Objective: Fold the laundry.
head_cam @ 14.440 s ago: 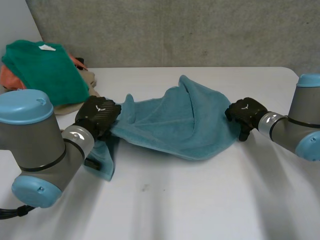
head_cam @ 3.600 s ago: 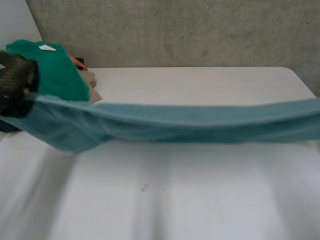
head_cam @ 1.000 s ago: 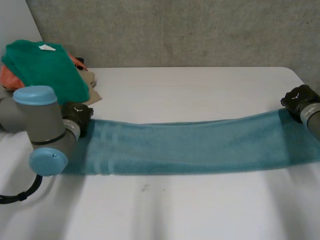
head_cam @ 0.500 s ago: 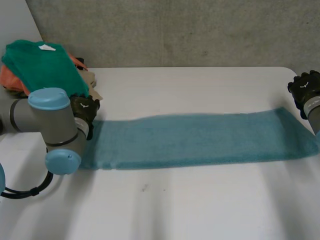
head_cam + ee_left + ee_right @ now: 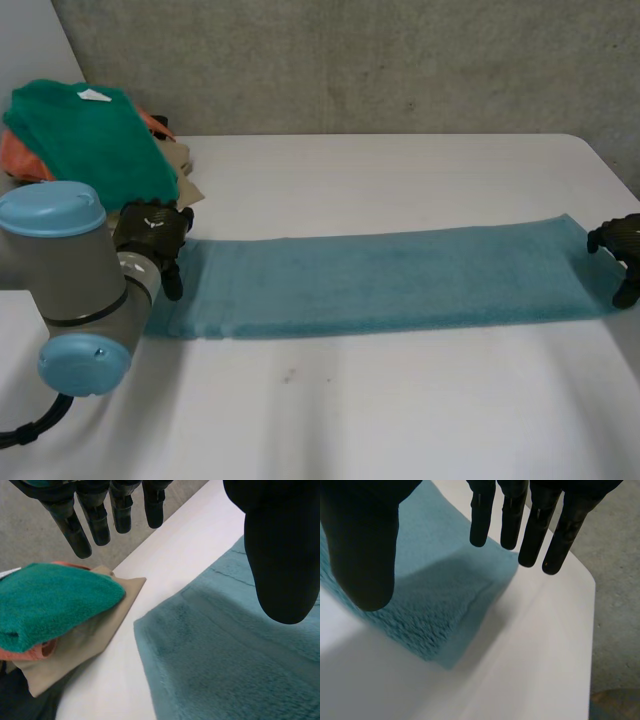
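At the far left of the tabletop (image 5: 380,400) sits a heap of other laundry: a green towel (image 5: 95,140) on top, an orange cloth (image 5: 18,158) showing beneath it and a beige cloth (image 5: 182,165) sticking out at the bottom toward the middle of the tabletop. A small white label (image 5: 94,95) lies on the green towel; any print on it is too small to read. In the left wrist view the beige cloth's corner comes near the teal towel's end, with a strip of bare tabletop between them.

The left arm (image 5: 60,290) stands in front of this heap, and its wrist hides the near left corner of the teal towel (image 5: 390,280). The left hand (image 5: 150,235) is at the towel's left end, by the far corner. Its fingers (image 5: 100,515) are straight and spread, the thumb is well apart from them, and it holds nothing.

The teal towel lies flat as one long, narrow band across the tabletop, from the left hand to the right hand.

The right hand (image 5: 625,250) is at the towel's right end, near the tabletop's right edge. In its wrist view it is spread wide over that end's corner, fingers (image 5: 535,525) straight and thumb apart, pinching no cloth. A grey concrete floor shows beyond the tabletop.
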Controlling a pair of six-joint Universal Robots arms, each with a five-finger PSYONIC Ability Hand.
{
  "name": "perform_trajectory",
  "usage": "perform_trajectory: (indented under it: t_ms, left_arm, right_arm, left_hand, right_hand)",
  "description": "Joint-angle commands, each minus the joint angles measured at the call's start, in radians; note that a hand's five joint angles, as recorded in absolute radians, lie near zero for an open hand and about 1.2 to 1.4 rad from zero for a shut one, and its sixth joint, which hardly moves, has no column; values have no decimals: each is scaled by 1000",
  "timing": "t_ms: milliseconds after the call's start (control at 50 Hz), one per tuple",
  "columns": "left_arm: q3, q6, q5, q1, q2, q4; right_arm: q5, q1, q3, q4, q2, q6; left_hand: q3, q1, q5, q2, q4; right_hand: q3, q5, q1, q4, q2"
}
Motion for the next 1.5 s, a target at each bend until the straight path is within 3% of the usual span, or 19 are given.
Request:
perform_trajectory:
  t_ms: [20, 160, 180, 220, 260, 500, 680, 820, 1000, 1300, 1360, 1500]
  left_arm:
    - [-20, -24, 0, 0, 3, 4]
    - [-36, -24, -2, -1, 3, 5]
    - [-37, -24, -2, 0, 4, 5]
    - [-40, -24, -2, 0, 4, 7]
    - [-40, -23, -2, -1, 4, 8]
    - [-71, -24, -2, 2, 53, 8]
    - [-125, -26, 0, 37, 118, 8]
    - [-158, -31, 35, 48, 138, 10]
    - [-163, -55, 37, 40, 151, 10]
    - [-171, -61, 37, 35, 187, 10]
    - [-171, -61, 38, 34, 188, 10]
    - [-168, -63, 38, 29, 187, 11]
  right_arm:
    - [-7, -10, 27, -104, 39, -7]
    - [-16, -15, 30, -135, 76, -9]
    - [-18, -18, 27, -142, 82, -7]
    - [-18, -26, 25, -147, 85, -7]
    - [-19, -41, 21, -150, 96, -9]
    - [-6, -153, 10, -150, 68, -36]
    - [34, -296, -93, -139, 62, -278]
    - [47, -279, -107, -132, 53, -319]
    - [31, 95, -33, -147, -107, -280]
    - [36, 793, -48, -239, -56, -276]
    - [51, 893, -76, -277, 0, -276]
    - [47, 1002, -127, -291, 77, -239]
  left_hand:
    - [-39, -22, -50, -30, -31]
    - [-39, -22, -50, -30, -31]
    - [-39, -22, -50, -30, -31]
    - [-39, -22, -50, -30, -31]
    - [-39, -22, -50, -30, -31]
    - [-39, -22, -50, -30, -31]
    - [-39, -22, -50, -30, -31]
    - [-39, -22, -50, -30, -31]
    - [-39, -22, -50, -30, -31]
    - [-39, -22, -50, -30, -31]
    - [-39, -22, -50, -30, -31]
    - [-39, -22, -50, -30, -31]
  right_hand:
    - [163, 177, 230, 163, 173]
    - [303, 318, 371, 303, 314]
    - [469, 484, 537, 470, 480]
    - [556, 570, 623, 556, 566]
    - [929, 943, 996, 929, 939]
    - [931, 945, 998, 931, 941]
    - [931, 945, 998, 931, 941]
    - [931, 945, 998, 931, 941]
    - [931, 945, 998, 931, 941]
    - [931, 945, 998, 931, 941]
    - [931, 945, 998, 931, 941]
    - [931, 945, 998, 931, 941]
